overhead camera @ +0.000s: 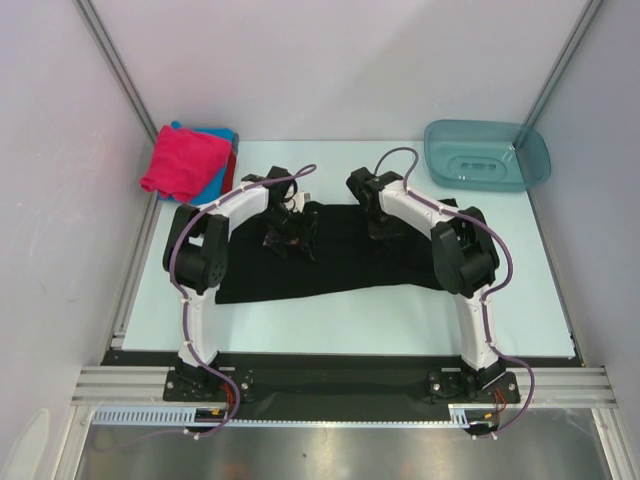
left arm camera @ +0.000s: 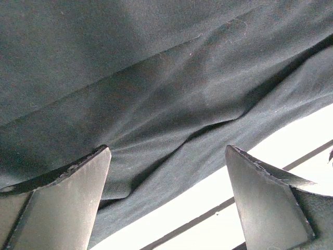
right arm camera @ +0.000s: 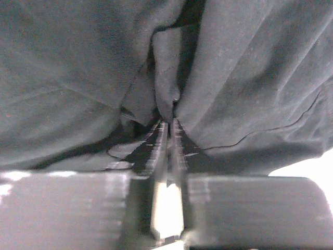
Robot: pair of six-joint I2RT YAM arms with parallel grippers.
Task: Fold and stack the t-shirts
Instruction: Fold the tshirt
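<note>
On the counter [overhead camera: 400, 312] lies one black shirt [overhead camera: 340, 268]; three folded shirts [overhead camera: 187, 160] stack far-left, one basin [overhead camera: 487, 155] far-right. Left jaws spread; right jaws pinch its cloth.

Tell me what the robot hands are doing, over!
Left gripper open over black t-shirt. Right gripper pinching its fold. Teal basin far off, nothing blocking.
</note>
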